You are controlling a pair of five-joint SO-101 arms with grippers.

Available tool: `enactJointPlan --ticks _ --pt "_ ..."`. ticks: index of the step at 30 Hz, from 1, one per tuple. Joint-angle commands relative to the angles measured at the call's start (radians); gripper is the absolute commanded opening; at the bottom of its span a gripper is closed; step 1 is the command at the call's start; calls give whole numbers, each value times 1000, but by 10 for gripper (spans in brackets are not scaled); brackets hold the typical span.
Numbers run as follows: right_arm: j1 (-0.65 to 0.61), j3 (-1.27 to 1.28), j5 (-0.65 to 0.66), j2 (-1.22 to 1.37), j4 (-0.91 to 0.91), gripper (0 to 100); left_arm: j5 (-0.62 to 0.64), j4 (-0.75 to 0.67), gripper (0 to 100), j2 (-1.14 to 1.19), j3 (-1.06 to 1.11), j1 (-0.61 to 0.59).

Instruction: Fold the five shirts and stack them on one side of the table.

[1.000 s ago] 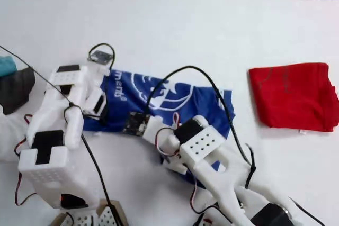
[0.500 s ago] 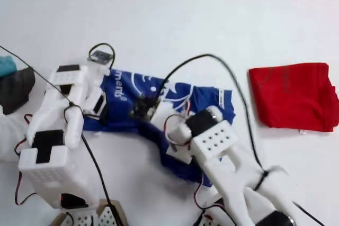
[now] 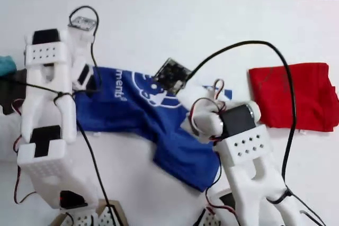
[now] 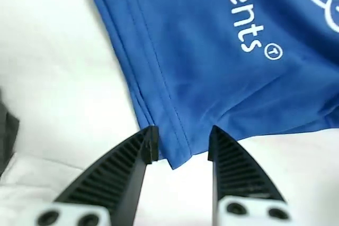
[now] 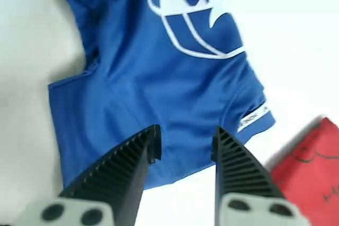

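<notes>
A blue shirt [image 3: 132, 107] with a white print lies spread and rumpled across the middle of the table. My left gripper [image 3: 90, 80] sits at the shirt's left edge. In the left wrist view it [image 4: 181, 144] is open, with a hemmed corner of the blue shirt [image 4: 212, 51] lying between the fingertips. My right gripper [image 3: 195, 110] hangs over the shirt's right part. It [image 5: 185, 144] is open above the blue cloth [image 5: 159, 78], gripping nothing. A folded red shirt [image 3: 294, 96] lies at the right side of the table, and its corner [image 5: 312, 183] shows in the right wrist view.
A dark grey cloth [image 3: 13, 88] and a teal one [image 3: 5, 66] lie at the table's left edge. Black cables loop over the shirt from both arms. The far half of the white table [image 3: 185, 19] is bare.
The left arm has swung toward the far side along the shirt's left edge. The right arm has moved right and away, and the shirt now lies spread wider, a flap trailing toward the near edge.
</notes>
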Motion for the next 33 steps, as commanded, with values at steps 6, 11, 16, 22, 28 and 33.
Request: enactJointPlan --ticks 6,11,16,22,28,33 --pt "277 150 -20 265 -496 21 8 -63 159 26 68 150" --pt "308 15 -94 562 -526 21 8 -138 20 140 65 193" --pt "355 -149 -97 800 -515 21 8 -127 37 273 28 183" --pt "460 -381 -87 1007 -358 21 8 49 37 437 -120 146" --pt "495 -597 -29 1145 -265 21 2 104 37 608 -369 -14" --pt "481 -717 -20 1194 -243 21 -11 138 37 690 -570 -44"
